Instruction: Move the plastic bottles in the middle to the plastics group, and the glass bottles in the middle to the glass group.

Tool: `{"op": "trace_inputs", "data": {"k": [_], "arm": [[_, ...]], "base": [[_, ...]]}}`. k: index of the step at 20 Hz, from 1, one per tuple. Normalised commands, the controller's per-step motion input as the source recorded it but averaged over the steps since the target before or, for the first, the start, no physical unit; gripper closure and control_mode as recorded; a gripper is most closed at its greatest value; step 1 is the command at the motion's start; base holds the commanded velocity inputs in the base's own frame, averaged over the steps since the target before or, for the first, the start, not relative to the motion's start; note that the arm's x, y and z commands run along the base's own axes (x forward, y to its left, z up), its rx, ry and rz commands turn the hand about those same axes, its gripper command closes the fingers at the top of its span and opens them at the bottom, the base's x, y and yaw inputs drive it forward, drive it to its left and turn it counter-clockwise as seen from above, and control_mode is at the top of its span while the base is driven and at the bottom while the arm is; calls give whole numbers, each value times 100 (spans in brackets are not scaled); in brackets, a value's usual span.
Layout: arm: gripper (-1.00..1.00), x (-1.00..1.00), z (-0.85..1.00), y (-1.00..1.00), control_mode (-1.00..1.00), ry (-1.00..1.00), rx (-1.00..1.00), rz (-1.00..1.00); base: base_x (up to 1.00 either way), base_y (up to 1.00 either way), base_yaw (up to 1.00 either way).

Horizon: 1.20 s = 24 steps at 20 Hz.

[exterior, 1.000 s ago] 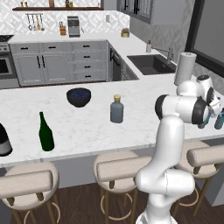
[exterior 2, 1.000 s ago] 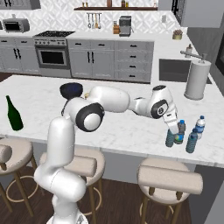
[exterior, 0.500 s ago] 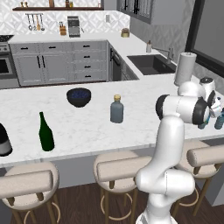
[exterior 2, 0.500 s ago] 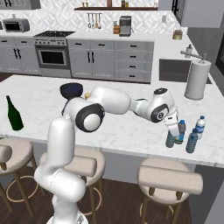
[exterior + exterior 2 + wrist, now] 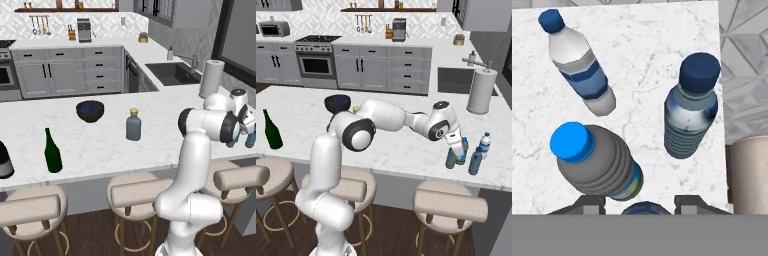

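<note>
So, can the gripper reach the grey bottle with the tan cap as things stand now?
Probably yes. The grey bottle stands alone and upright in the middle of the counter, nothing close beside it. The gripper is now far to the side, at the water bottles.

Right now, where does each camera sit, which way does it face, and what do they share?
Left base view: behind the arm's left, facing the counter, grey bottle and green bottle; arm at lower right.
Right base view: behind its right; arm reaches right to the water bottles.
Hand view: looks down between the tool's tips at those bottles.
Both base views share the green bottle and dark bowl.
</note>
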Motion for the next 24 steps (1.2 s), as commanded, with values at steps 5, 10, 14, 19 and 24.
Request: {"op": "trace_inputs", "data": {"k": [5, 10, 14, 19, 24], "arm": [[-100, -1, -1, 0, -100, 0, 0, 7], [-100, -9, 12, 0, -100, 0, 0, 9], [-100, -6, 19, 12, -100, 0, 0, 8], [-100, -13, 39, 27, -100, 0, -1, 13], [-100, -46, 35, 54, -100, 0, -3, 40]], "base": [[0, 0, 0], [0, 0, 0], [0, 0, 0], [0, 0, 0], [0, 0, 0]]}}
